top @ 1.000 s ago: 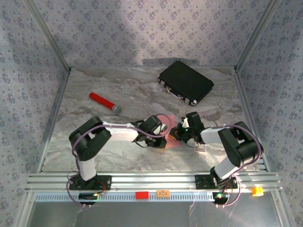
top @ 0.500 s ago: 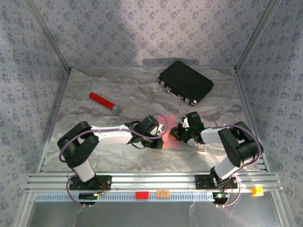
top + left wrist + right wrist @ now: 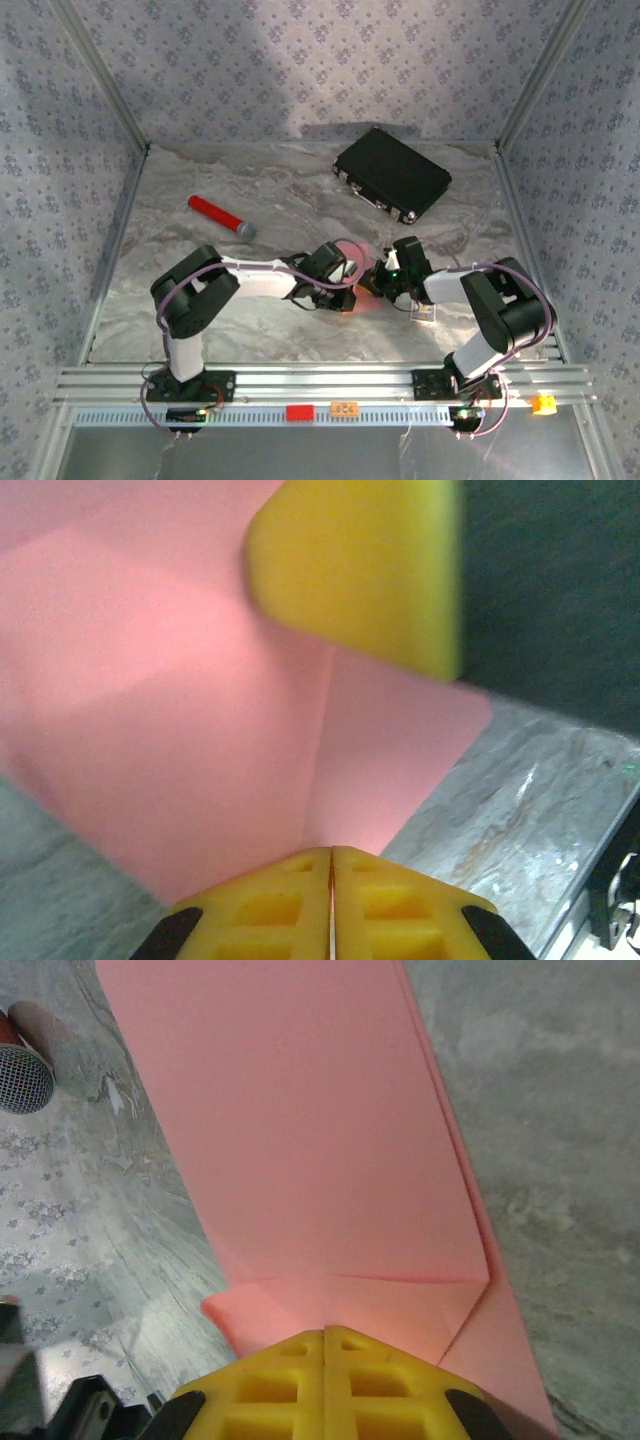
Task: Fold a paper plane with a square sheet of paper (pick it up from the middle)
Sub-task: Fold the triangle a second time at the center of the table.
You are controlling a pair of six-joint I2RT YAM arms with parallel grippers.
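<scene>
On the grey marbled worktop (image 3: 270,190), right of one smooth red cylinder (image 3: 212,211), two yellow-padded claws meet at the front middle, the left claw (image 3: 331,852) and the right claw (image 3: 324,1332), arms bent low, each pressing on the single thin, creased salmon-pink sheet of paper (image 3: 240,710).

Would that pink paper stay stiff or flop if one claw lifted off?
Probably floppy: the pink paper is a thin sheet, pressed down by the left claw and right claw. Its folds likely stiffen it slightly along the creases. Being so light, it could slide on the smooth table.
</scene>
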